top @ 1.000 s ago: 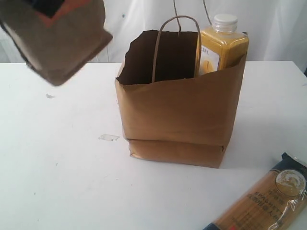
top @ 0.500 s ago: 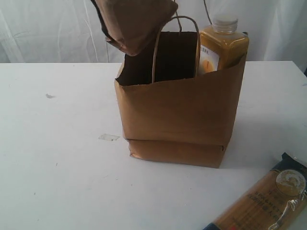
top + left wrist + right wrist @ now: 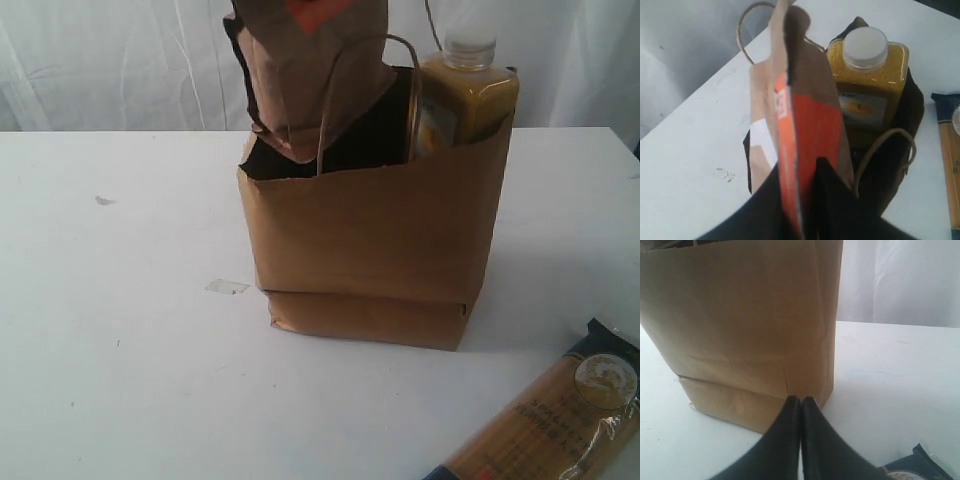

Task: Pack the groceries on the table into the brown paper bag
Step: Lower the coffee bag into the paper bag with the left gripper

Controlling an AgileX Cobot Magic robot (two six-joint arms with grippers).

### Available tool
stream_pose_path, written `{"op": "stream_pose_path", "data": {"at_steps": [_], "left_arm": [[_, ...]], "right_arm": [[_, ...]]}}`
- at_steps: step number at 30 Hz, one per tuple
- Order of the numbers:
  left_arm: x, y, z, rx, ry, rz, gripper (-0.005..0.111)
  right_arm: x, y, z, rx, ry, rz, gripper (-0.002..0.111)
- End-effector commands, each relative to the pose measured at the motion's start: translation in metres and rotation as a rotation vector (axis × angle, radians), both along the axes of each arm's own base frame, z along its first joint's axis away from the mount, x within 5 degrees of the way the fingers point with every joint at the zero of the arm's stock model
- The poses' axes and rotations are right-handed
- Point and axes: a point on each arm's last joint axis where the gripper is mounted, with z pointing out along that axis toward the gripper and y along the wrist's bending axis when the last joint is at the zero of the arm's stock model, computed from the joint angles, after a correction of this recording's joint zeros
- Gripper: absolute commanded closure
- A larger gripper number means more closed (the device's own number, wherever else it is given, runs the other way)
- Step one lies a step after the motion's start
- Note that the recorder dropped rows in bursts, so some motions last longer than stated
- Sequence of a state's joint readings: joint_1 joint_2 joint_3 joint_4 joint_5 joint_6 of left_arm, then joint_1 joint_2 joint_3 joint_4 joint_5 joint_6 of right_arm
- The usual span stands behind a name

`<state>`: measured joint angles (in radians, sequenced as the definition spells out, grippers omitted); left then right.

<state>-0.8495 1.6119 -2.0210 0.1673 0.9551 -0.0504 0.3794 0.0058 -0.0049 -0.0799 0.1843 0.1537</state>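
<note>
Our left gripper clamps the flat, matte pouch at the creased kraft bag mouth; right gripper pressed together.

Mouth of tall brown kraft paper bag is blocked at 10 o'clock by brown orange-labelled pouch, at 2 by yellow white-capped bottle. White tabletop at 9 is unobstructed; spaghetti packet at 5.

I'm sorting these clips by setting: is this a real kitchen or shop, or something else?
Probably a staged test bench, not a home or shop: a plain white table, a white cloth backdrop hung behind it, and a brown paper bag with a spaghetti packet beside it.
</note>
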Motion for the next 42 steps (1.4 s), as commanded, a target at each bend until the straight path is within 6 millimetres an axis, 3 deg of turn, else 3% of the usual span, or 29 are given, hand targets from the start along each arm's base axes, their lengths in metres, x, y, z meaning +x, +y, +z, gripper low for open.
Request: {"op": "stream_pose_path", "data": {"at_steps": [1,6,12,16,24,27,30,31,33,38,42], "left_arm": [[0.004,-0.002,-0.005,0.026,0.016,0.005,0.107],[0.024,-0.021,-0.029,0.055,0.055,0.010,0.107],[0.049,-0.015,-0.050,0.097,0.141,0.101,0.107],[0.056,-0.022,-0.072,0.166,0.211,0.113,0.107],[0.062,-0.026,-0.081,0.156,0.244,0.159,0.106],[0.062,-0.025,-0.081,0.174,0.238,0.168,0.094],[0.062,-0.024,-0.082,0.187,0.247,0.171,0.071],[0.061,-0.023,-0.083,0.198,0.260,0.175,0.058],[0.059,-0.021,-0.085,0.223,0.283,0.180,0.049],[0.054,-0.017,-0.080,0.229,0.297,0.179,0.049],[0.044,-0.007,-0.061,0.193,0.262,0.179,0.049]], "right_arm": [[0.000,0.000,-0.001,0.003,-0.007,-0.005,0.108],[0.000,0.000,-0.001,0.003,-0.007,-0.005,0.108],[0.000,0.000,-0.001,0.003,-0.007,-0.005,0.108],[0.000,0.000,-0.001,0.003,-0.007,-0.005,0.108],[0.000,0.000,-0.001,0.003,-0.007,-0.005,0.108],[0.000,0.000,-0.001,0.003,-0.007,-0.005,0.108],[0.000,0.000,-0.001,0.003,-0.007,-0.005,0.108],[0.000,0.000,-0.001,0.003,-0.007,-0.005,0.108],[0.000,0.000,-0.001,0.003,-0.007,-0.005,0.108],[0.000,0.000,-0.001,0.003,-0.007,-0.005,0.108],[0.000,0.000,-0.001,0.003,-0.007,-0.005,0.108]]}}
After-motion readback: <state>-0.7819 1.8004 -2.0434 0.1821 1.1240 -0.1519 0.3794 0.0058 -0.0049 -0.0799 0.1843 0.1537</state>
